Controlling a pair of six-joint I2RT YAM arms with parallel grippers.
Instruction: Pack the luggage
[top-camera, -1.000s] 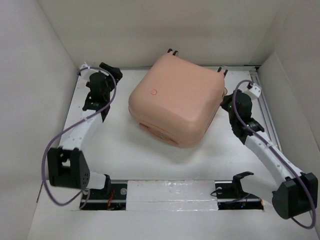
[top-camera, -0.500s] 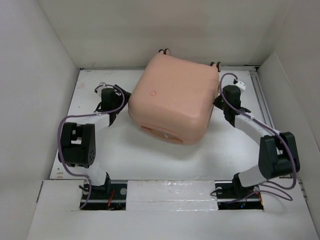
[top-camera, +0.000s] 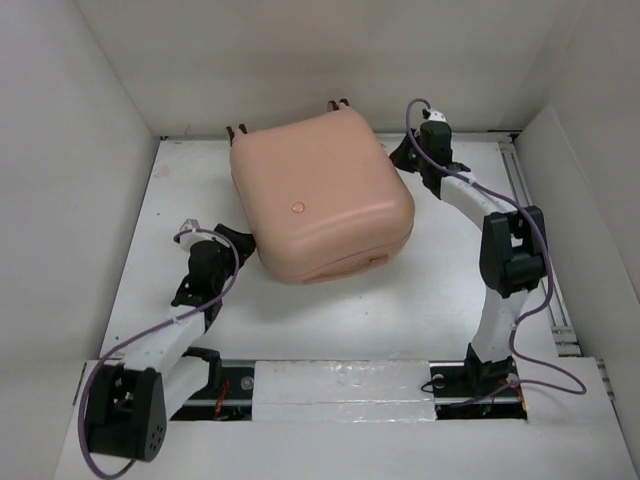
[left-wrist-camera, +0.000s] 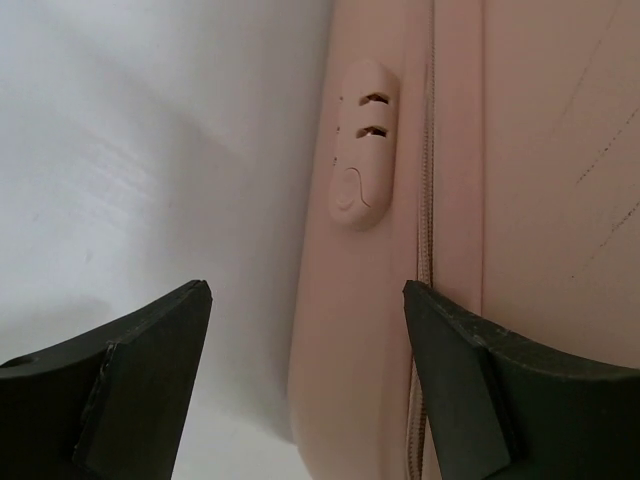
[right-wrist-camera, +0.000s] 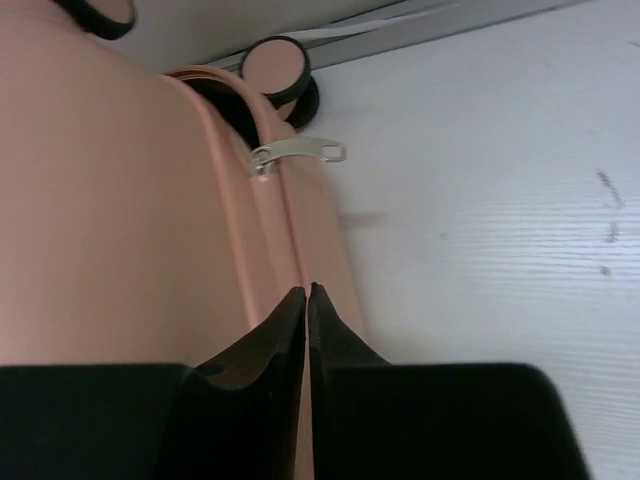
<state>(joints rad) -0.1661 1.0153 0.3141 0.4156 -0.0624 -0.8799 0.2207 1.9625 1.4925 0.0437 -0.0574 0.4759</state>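
Zipping step: my right gripper (right-wrist-camera: 308, 292), fingers pinched together on nothing, should reach the silver zipper pull (right-wrist-camera: 300, 152) at 12 o'clock.
Left gripper (left-wrist-camera: 305, 300): spread wide, ready to brace at 8 o'clock.
Salmon-pink hard-shell suitcase (top-camera: 320, 195): closed, flat, 12 o'clock of table centre.

A white desk (top-camera: 420, 300) sits boxed in by plain white walls (top-camera: 300, 60) behind and on both sides, evenly lit.

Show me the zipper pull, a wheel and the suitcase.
zipper pull (right-wrist-camera: 300, 151), right wrist view, on the metal tab.
wheel (right-wrist-camera: 275, 62), right wrist view, its pink face.
suitcase (top-camera: 320, 195), top view, centre of its shell.
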